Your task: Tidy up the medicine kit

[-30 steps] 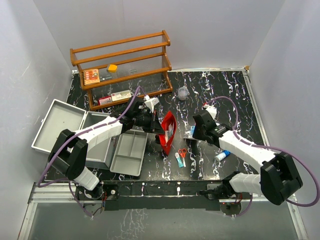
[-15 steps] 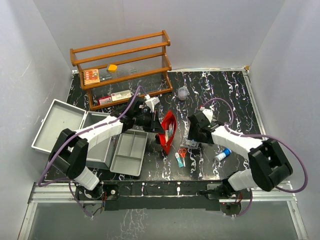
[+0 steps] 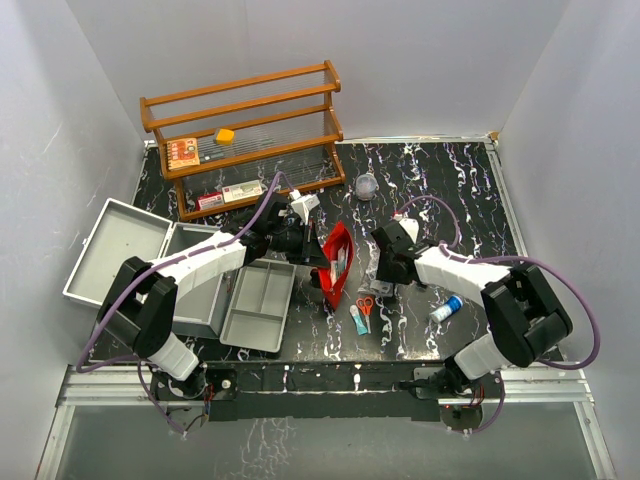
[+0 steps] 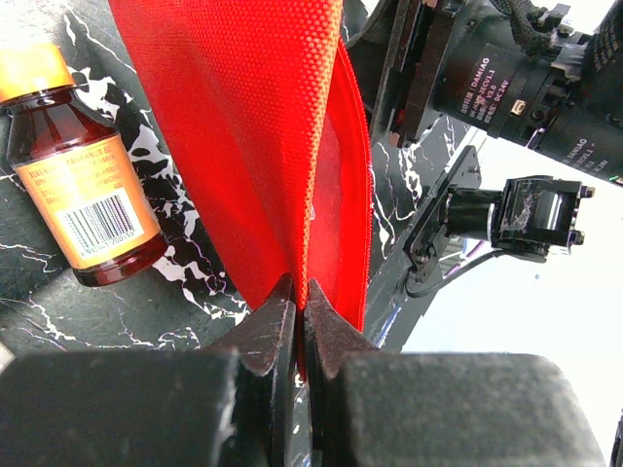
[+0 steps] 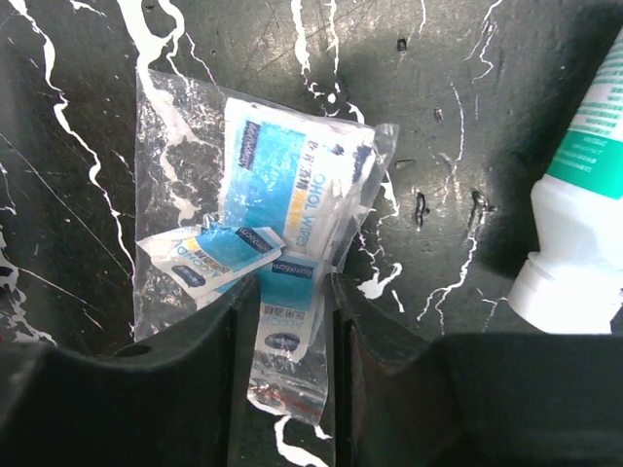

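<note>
Kit: medicine kit [image 3: 118, 243] sits at the desk's [image 3: 470, 190] left edge. Lid is swung fully back, and the L arm crosses over the case body.
Tray: grey 3-compartment tray [image 3: 258, 305] lies on the desk just beside the case on its near-right side. All three compartments look bare, prob. lifted out so they can be filled.
L end effector: left end effector [image 4: 298, 309] has its tips squeezed together on the edge of the red pouch [image 4: 263, 126]. The fabric rises steeply from the pinch.
Why (L): judged to be holding the pouch up so its mouth faces the other arm.
R end effector: right end effector [image 5: 290, 292] is low over the clear sachet bag [image 5: 263, 204], with a narrow gap. The bag's lower end lies between the fingers [image 5: 234, 336].
Grip (R): cannot tell if the plastic is actually pinched or only straddled.
Why (R): the bag lies flat on the desk, so a thin edge is prob. the only purchase.
Nearby: an amber bottle [image 4: 83, 185] lies on the desk beside the pouch. A white bottle [image 5: 584, 195] sits near the bag, apart from it.
Loose items: scissors [image 3: 366, 308] lie near the front edge, not yet packed.
Rack: wooden rack [image 3: 245, 130] is at the back, well apart from the kit.
Progress: early by my read, with most supplies outside the kit.
Risk: thin film may slip out of the fingers, or the pouch may sag.
</note>
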